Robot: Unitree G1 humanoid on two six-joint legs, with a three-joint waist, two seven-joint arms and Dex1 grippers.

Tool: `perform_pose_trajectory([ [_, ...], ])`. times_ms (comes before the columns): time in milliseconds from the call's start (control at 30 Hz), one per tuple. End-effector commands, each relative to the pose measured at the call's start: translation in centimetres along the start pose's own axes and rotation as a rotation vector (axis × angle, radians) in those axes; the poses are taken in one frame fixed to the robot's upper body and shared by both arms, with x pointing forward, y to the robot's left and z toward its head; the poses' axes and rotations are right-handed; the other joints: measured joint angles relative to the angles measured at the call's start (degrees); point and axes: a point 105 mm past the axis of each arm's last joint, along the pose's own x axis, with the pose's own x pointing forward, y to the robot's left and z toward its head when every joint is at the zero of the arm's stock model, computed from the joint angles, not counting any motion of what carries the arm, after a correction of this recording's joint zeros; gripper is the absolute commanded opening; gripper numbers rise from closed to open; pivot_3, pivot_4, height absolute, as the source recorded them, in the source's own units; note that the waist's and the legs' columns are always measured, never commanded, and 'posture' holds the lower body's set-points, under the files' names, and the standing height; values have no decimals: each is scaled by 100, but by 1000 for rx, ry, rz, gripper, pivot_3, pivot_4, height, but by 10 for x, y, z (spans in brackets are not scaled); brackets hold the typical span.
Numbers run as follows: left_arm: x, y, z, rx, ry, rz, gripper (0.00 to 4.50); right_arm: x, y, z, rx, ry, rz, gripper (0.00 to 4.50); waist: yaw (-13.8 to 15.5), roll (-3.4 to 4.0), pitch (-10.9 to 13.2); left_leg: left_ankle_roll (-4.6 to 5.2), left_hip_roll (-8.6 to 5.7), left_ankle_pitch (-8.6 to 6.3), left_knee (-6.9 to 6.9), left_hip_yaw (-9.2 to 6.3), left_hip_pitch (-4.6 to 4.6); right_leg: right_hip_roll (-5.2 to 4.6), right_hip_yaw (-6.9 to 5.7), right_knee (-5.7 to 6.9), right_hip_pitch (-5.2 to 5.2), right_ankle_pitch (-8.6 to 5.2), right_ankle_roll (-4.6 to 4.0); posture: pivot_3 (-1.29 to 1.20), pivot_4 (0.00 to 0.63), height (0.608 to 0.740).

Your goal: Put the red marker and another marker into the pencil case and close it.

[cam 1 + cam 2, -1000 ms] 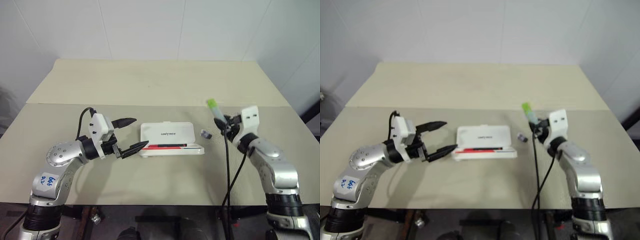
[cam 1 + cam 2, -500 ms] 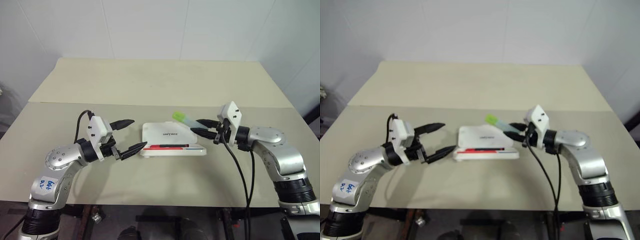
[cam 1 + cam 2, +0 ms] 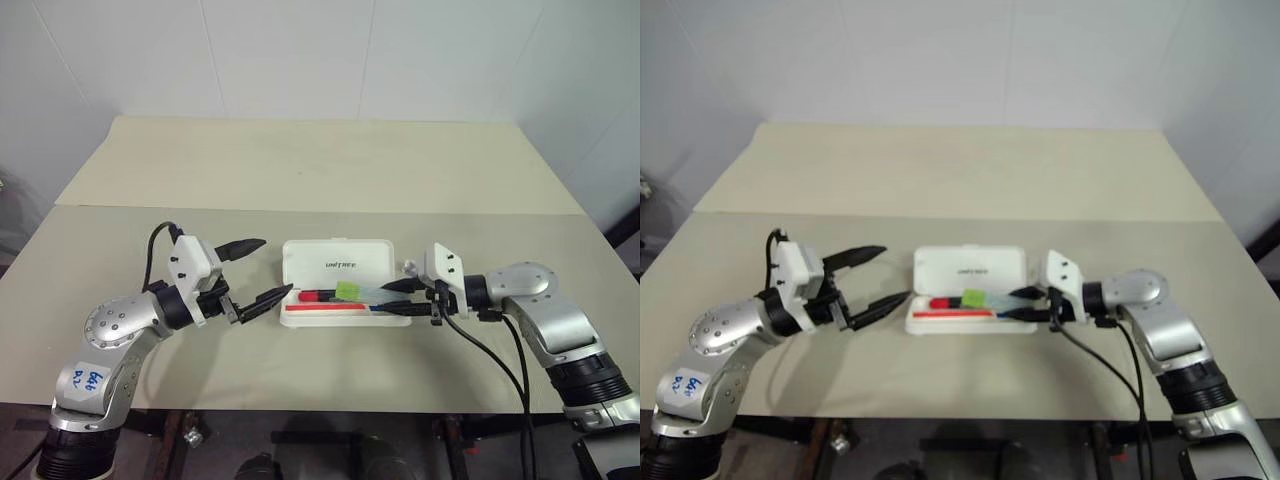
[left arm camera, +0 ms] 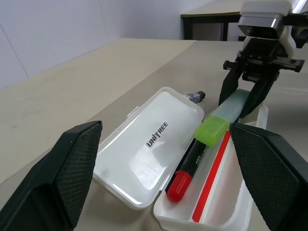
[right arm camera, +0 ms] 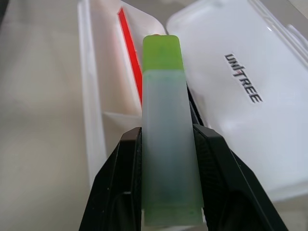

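The white pencil case (image 3: pixel 335 262) lies open at the table's centre, its UNITREE lid folded back. The red marker (image 3: pixel 320 296) rests in the front tray, red cap toward my left side. My right gripper (image 3: pixel 385 298) reaches in from the right, shut on the pale green marker (image 3: pixel 349 291). That marker lies nearly level, low over the tray and the red marker, bright cap leading; contact with the tray cannot be told. The right wrist view shows both fingers (image 5: pixel 118 183) pressed against the green barrel (image 5: pixel 168 139). My left gripper (image 3: pixel 276 266) stands open and empty beside the case's left end.
A tiny dark grey stubby object (image 3: pixel 409 267) lies on the table just past the case's right end, close to my right gripper. The beige table (image 3: pixel 320 170) stretches wide behind the case, and a seam runs across it.
My right gripper has swung left and down with the green marker, turning it from upright at the right to nearly level over the tray. My left gripper has kept its place.
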Motion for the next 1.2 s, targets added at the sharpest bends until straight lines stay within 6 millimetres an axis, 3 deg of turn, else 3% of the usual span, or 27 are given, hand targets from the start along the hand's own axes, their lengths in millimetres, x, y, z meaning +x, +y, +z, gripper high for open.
perform_pose_trajectory([
  [33, -4, 0, 12, 38, -28, 8, 4500, 6, 10, 12, -60, -45, 62, 1120, 0, 0, 0, 0, 0, 0, 0, 0, 0, 0, 0, 1, 0, 0, 0, 0, 150, 740],
  [533, -2, -1, 12, 38, -25, 10, 4500, 39, 46, 27, -79, -101, 223, 1120, 4, 0, 0, -2, 0, 1, 5, 0, 2, -1, 0, 11, 0, 0, -1, 0, 150, 740],
  [1200, -4, -4, 13, 31, -27, 19, 4500, 62, 35, 24, -65, -102, 149, 1120, 0, 0, 0, -4, 0, 2, 5, 0, 4, 0, 0, 16, 0, -1, -2, 0, 150, 740],
])
